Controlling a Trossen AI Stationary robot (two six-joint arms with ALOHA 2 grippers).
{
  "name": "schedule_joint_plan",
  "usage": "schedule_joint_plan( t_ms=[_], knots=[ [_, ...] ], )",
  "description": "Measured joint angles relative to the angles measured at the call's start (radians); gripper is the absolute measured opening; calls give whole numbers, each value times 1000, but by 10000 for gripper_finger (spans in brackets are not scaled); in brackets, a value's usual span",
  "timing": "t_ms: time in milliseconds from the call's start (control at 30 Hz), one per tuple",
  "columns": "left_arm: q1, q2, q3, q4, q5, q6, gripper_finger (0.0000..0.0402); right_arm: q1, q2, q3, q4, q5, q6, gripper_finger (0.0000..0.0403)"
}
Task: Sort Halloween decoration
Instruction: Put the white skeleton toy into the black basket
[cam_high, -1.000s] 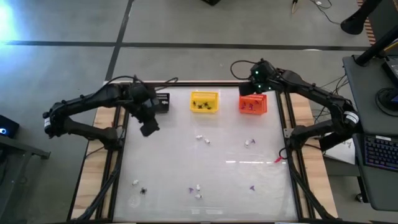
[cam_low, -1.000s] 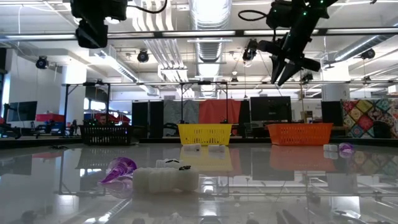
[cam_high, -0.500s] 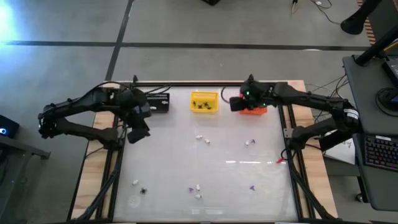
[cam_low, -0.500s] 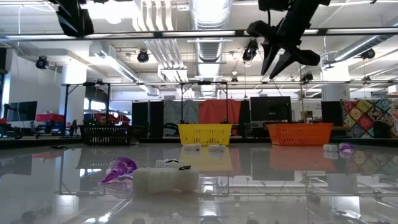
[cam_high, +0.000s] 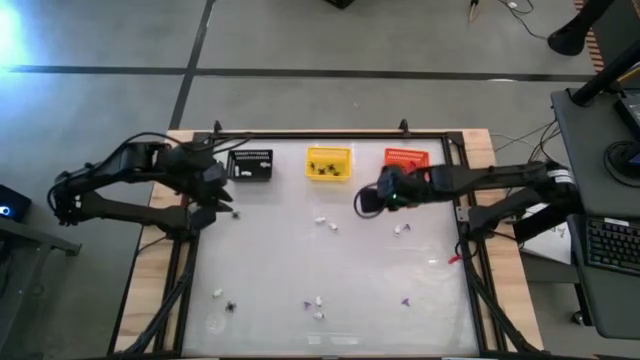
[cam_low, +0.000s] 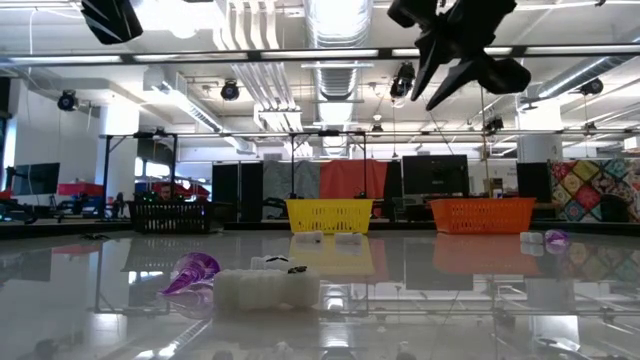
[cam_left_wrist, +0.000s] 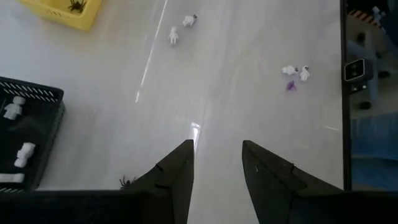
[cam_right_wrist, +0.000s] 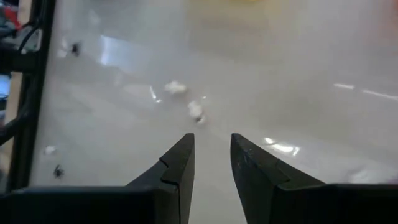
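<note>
The Halloween decoration lies scattered on the white table: white bits (cam_high: 322, 222) (cam_high: 400, 230) near the middle, more white bits (cam_high: 316, 303), a purple bit (cam_high: 406, 300) and a black spider (cam_high: 231, 307) toward the near edge. My right gripper (cam_high: 362, 203) hangs open over the table, to the right of the middle white bits; its wrist view shows white bits (cam_right_wrist: 196, 111) ahead of the fingers. My left gripper (cam_high: 222, 198) hangs open near the left edge, just nearer than the black basket (cam_high: 250, 163), with a small spider (cam_left_wrist: 127, 180) beside its fingers.
Three small baskets stand in a row at the far edge: the black one holds white bits (cam_left_wrist: 25, 152), the yellow one (cam_high: 328, 162) holds spiders, and the orange one (cam_high: 406, 158) is at the right. Dark frame rails (cam_high: 465, 230) run along both sides of the table.
My right gripper has swung from over the orange basket toward the near edge and the left, out over the table, rolling as it went. My left gripper has drawn back toward the table's left edge and risen a little.
</note>
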Motion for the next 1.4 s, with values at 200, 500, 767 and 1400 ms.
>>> schedule_joint_plan(
  t_ms=[200, 500, 767, 1400],
  knots=[
    [0, -20, 0, -4, 0, 17, 119, 126, 111, 0, 128, 1, 83, 92],
    [0, -40, 0, -21, 1, 15, 119, 252, 303, 100, 271, -6, 88, 108],
    [0, -43, 0, -21, 2, 14, 119, 339, 461, 275, 252, -8, 88, 126],
    [0, -45, 0, -21, 4, 10, 119, 404, 747, 418, 259, -224, 230, 130]
  ],
)
